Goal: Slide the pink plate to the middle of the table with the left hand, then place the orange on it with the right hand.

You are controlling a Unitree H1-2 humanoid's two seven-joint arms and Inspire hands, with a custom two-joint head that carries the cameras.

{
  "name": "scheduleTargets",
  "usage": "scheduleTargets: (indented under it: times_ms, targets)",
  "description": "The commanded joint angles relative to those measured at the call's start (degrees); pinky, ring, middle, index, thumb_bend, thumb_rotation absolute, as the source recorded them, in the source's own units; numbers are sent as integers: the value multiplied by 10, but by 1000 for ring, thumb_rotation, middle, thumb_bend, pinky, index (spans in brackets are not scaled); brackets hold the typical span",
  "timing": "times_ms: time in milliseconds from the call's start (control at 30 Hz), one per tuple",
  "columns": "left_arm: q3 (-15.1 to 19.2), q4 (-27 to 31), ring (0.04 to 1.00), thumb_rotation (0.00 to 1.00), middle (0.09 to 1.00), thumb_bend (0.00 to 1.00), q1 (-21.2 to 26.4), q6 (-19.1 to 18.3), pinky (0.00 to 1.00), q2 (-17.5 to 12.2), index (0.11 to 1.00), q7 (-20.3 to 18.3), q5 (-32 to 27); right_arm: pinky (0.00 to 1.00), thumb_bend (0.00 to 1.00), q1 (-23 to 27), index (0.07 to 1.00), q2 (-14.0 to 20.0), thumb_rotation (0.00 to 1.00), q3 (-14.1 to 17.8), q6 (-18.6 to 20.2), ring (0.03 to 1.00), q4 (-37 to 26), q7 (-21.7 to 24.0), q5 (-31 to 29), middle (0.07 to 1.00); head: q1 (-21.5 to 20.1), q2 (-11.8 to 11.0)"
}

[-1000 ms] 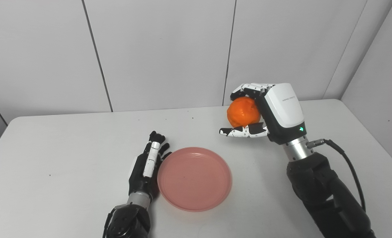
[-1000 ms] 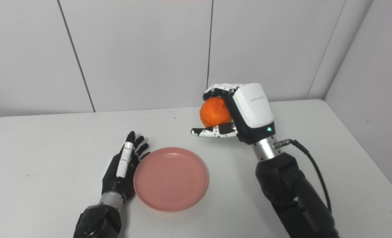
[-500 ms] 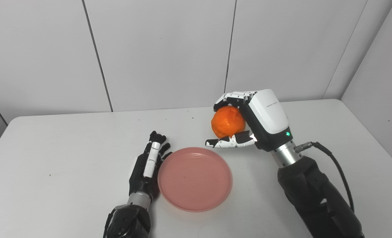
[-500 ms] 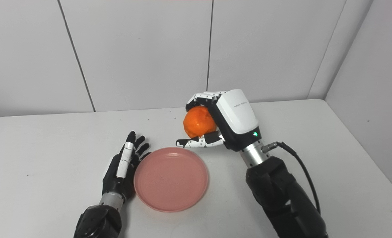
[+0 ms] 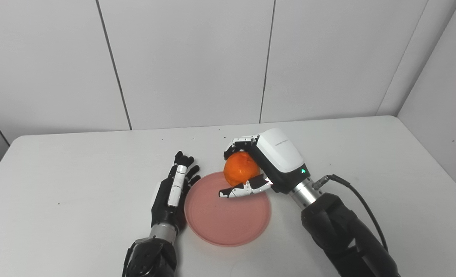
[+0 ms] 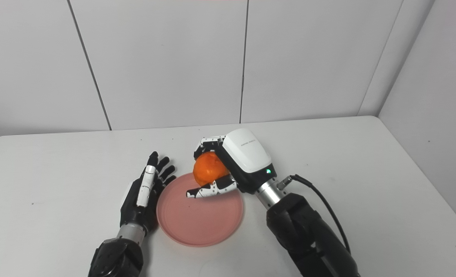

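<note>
A pink plate [image 5: 228, 219] lies flat on the white table near its front middle. My left hand [image 5: 172, 192] rests open on the table, fingers straight, its edge against the plate's left rim. My right hand [image 5: 266, 165] is shut on an orange [image 5: 241, 173], holding it just over the plate's far part. Fingers wrap the top of the orange and the thumb reaches under it above the plate. Whether the orange touches the plate I cannot tell.
The white table [image 5: 77, 169] stretches to both sides, with its back edge at a grey panelled wall [image 5: 189, 61]. A black cable [image 5: 360, 200] loops off my right wrist. A few small dark specks dot the tabletop.
My right hand has carried the orange left and down, from above the table's back right to just over the plate's far part. The left hand and plate have stayed put.
</note>
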State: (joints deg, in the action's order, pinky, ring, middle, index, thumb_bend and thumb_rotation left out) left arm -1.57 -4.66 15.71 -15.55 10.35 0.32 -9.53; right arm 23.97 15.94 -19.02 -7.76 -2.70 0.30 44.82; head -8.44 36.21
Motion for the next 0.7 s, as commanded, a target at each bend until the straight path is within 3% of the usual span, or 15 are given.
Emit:
scheduleTargets:
  times_ms: [0,67,233,667]
  targets:
    - [-3,0,919,787,970,777,4,-4,923,9,1000,3,3,280,687,28,488,-3,478,-2,-22,350,-2,1,-5,451,0,1]
    - [-3,2,914,789,976,771,3,-2,927,10,1000,1,2,288,688,32,498,-5,439,-8,-18,358,8,11,0,460,1,3]
    - [-1,2,908,782,963,764,3,-2,903,10,1000,2,-2,298,675,44,513,-8,495,-22,-20,370,29,25,3,468,2,5]
    - [6,-15,916,783,948,751,11,6,778,9,1000,15,5,261,678,70,499,-13,472,-61,-48,357,77,33,11,455,3,-4]
